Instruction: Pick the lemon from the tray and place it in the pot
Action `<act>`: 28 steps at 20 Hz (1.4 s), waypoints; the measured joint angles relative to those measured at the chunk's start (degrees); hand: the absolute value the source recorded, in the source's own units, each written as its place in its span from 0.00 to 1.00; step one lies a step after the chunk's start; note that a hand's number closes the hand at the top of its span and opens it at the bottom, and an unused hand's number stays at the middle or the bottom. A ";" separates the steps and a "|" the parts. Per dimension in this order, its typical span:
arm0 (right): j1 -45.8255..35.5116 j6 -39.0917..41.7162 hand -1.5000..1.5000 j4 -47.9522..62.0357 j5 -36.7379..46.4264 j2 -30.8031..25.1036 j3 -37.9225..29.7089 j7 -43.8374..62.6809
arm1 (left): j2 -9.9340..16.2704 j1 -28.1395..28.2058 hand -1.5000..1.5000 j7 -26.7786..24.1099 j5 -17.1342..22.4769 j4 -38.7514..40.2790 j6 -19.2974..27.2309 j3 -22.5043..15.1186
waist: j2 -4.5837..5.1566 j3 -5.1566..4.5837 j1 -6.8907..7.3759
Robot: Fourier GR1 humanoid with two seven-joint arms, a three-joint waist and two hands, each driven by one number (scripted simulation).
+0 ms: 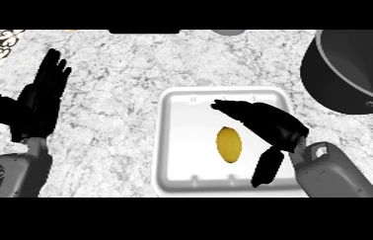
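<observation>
the right hand (266, 123) hangs over the tray (175, 135) at centre right of the frame, its fingers (229, 107) stretched out toward the upper left and its thumb (266, 169) hanging apart below them, so the fingers are spread and pinch nothing. between fingers and thumb there is a wide gap that faces the lemon (229, 144). the lemon lies on the tray floor, a little right of the tray's middle, long axis running up and down the frame, just left of the palm and apart from it as far as can be seen. the white tray sits on the marbled table (109, 86) in the middle of the frame. the dark pot (339, 76) stands at the upper right, partly cut by the frame edge, close beside the tray's corner. the left hand (40, 103) rests at the left edge, fingers straight and up, holding nothing.

the step in hand looks like the approach to the pick: the hand is open beside the lemon, not yet around it. the next move likely calls for sliding left and down so fingers and thumb bracket the lemon across its short width, then closing, lifting clear of the tray rim and carrying toward the upper right over the pot's mouth.
</observation>
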 measured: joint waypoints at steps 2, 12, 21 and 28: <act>-0.23 0.07 0.00 1.55 2.28 1.93 0.36 0.78 | -0.65 0.06 0.50 0.28 -0.75 -0.41 0.09 0.00 | 0.00 0.00 0.08; 2.44 0.28 0.00 4.90 12.46 5.72 -0.91 -1.46 | -2.57 1.40 0.50 1.63 -2.75 -2.92 -1.70 1.54 | 0.01 0.01 0.14; 3.23 -1.18 0.00 11.42 20.72 10.20 -1.53 -6.02 | -4.40 1.03 0.50 2.39 -4.96 -3.14 -2.82 2.89 | 0.03 0.01 0.14; 3.84 -1.65 1.00 14.36 25.44 11.23 -1.64 -10.84 | -5.31 1.25 0.50 2.91 -5.40 -3.45 -4.25 4.10 | 0.03 0.01 0.17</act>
